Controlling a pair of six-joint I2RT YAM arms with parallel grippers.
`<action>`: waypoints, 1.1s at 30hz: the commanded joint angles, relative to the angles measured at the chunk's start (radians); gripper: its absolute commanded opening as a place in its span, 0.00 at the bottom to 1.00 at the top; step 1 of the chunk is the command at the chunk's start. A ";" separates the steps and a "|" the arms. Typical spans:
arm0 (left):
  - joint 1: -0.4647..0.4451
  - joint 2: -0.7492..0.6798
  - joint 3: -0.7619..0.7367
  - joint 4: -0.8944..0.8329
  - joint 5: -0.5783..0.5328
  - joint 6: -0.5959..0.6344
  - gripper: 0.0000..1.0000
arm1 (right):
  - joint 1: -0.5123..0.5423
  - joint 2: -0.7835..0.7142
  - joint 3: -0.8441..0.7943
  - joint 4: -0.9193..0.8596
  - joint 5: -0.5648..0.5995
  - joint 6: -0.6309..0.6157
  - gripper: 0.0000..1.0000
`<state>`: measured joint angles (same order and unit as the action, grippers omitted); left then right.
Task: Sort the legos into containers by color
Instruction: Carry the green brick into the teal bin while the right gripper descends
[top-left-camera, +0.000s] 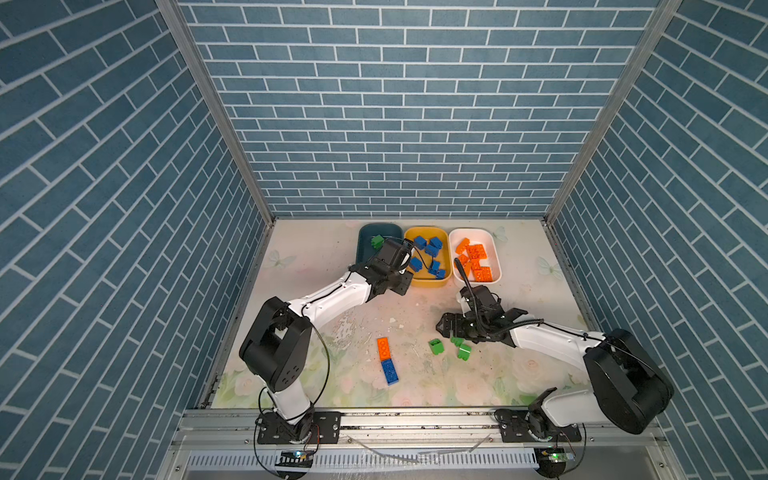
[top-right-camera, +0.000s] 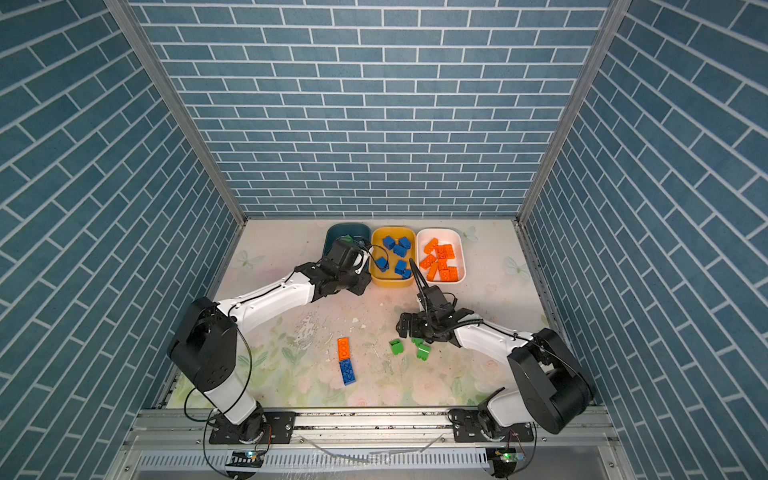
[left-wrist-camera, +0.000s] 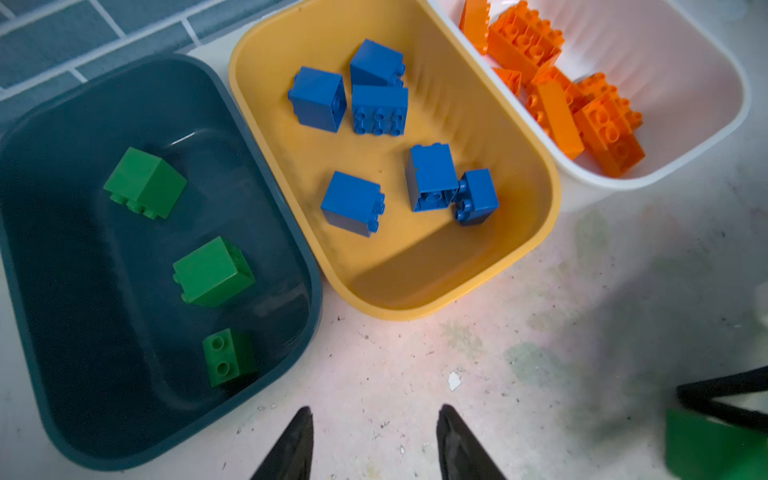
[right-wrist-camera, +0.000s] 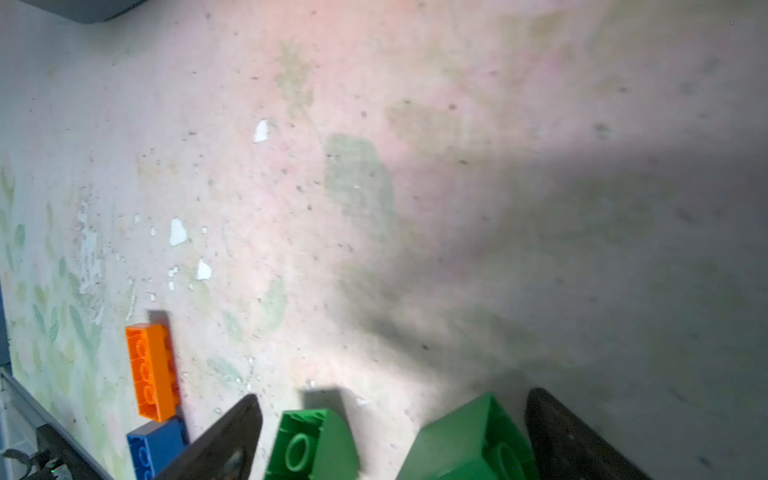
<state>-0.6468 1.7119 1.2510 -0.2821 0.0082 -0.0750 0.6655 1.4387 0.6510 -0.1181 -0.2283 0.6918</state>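
Though mostly covered by the left arm (top-left-camera: 328, 297) in both top views, lies open to the left wrist view: dark teal tub (left-wrist-camera: 83, 311), holding 3 green bricks (left-wrist-camera: 214, 272), each apart from the others. Just beside it, yellow tub (left-wrist-camera: 415, 266) with 6 blue bricks (left-wrist-camera: 353, 203), 4 of them touching in pairs. Next along, white tub (left-wrist-camera: 665, 62), cut off by the frame edge, with a heap of orange bricks (left-wrist-camera: 557, 116) too overlapped to count. Spread apart with nothing between them: left fingers (left-wrist-camera: 297, 444), only the tips in view, over bare table (left-wrist-camera: 540, 332) just short of the teal and yellow tubs. Spread wide: right fingers (right-wrist-camera: 232, 436), bracketing 2 loose green bricks (right-wrist-camera: 311, 444), both cut off by the frame edge; cannot tell touching from just beside. In a top view, 3 loose green bricks (top-left-camera: 435, 346) on the table, 1 partly hidden behind the right fingers. Farther toward the left arm's side, long orange brick (top-left-camera: 383, 348) and long blue brick (top-left-camera: 389, 371), end to end and touching. Cannot make out any lettering on studs or tubs.
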 joint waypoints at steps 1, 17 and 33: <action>-0.006 0.017 0.017 -0.028 0.061 -0.030 0.59 | 0.035 0.060 0.021 0.018 -0.059 0.084 0.99; -0.295 0.084 -0.033 -0.059 0.115 -0.112 0.84 | -0.286 -0.594 -0.217 -0.255 0.257 0.182 0.99; -0.421 0.351 0.174 -0.226 -0.005 -0.217 0.50 | -0.300 -0.598 -0.237 -0.281 0.146 0.100 0.99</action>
<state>-1.0664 2.0453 1.4086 -0.4526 0.0338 -0.2779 0.3679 0.8307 0.4473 -0.3973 -0.0391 0.8246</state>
